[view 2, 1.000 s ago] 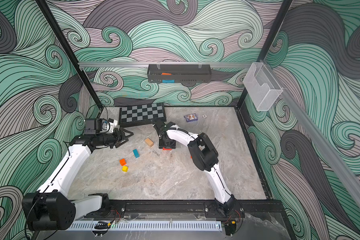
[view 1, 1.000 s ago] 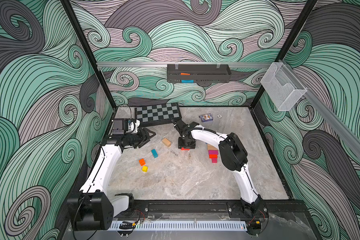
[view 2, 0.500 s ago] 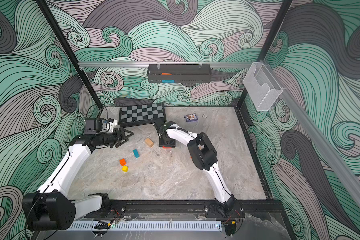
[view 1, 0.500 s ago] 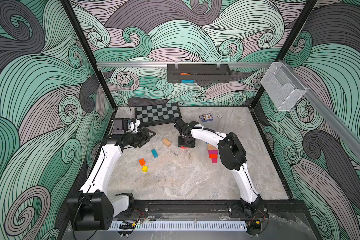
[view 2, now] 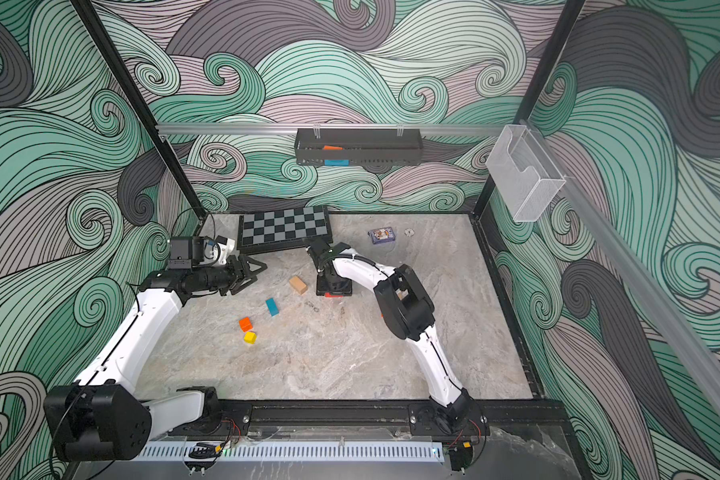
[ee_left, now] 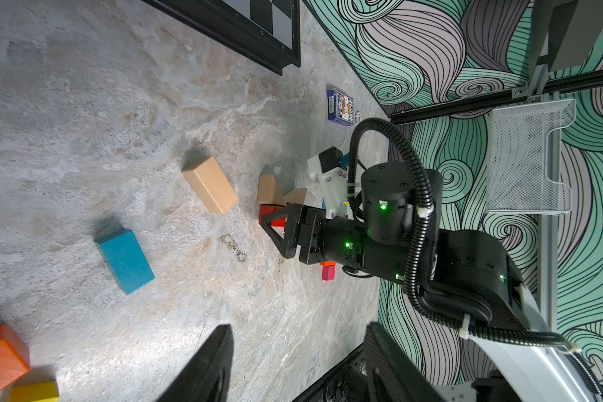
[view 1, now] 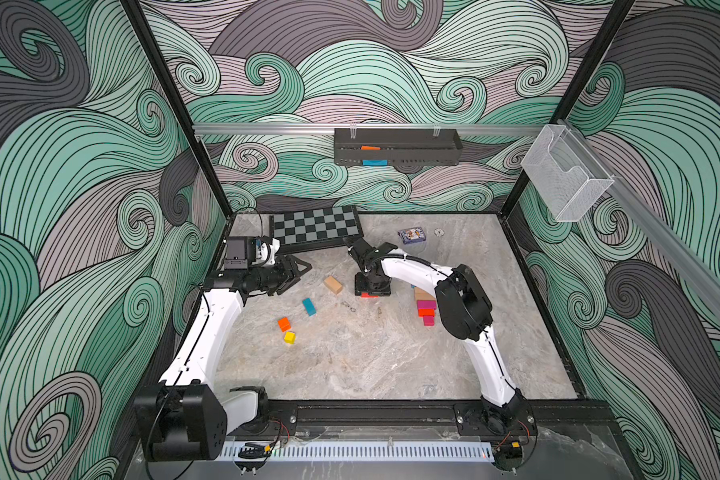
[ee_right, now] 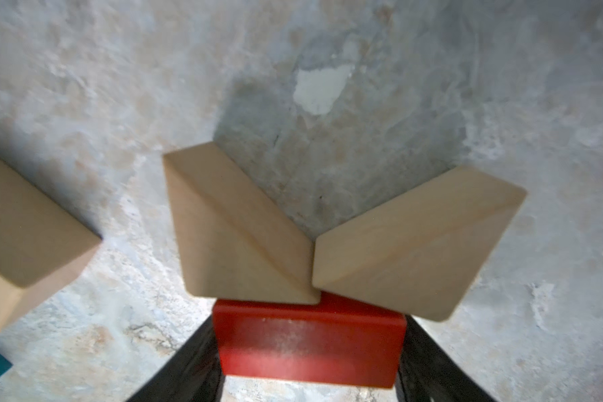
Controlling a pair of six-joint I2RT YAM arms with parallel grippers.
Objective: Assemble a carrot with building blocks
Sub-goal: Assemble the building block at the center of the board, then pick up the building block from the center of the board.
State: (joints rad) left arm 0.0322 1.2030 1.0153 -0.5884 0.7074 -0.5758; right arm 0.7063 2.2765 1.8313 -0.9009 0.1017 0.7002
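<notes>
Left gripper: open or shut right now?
Open. In the left wrist view the left gripper has its jaws well apart, only bare table between them; nothing held.

Two wedges [ee_right: 237, 236] [ee_right: 415, 243], one teal bar [view 1: 309, 306], one chequered board [view 1: 314, 228].

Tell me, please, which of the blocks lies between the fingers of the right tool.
The red block: it alone lies between the fingers of the right tool; the two tan wedges lie just beyond their tips.
</notes>
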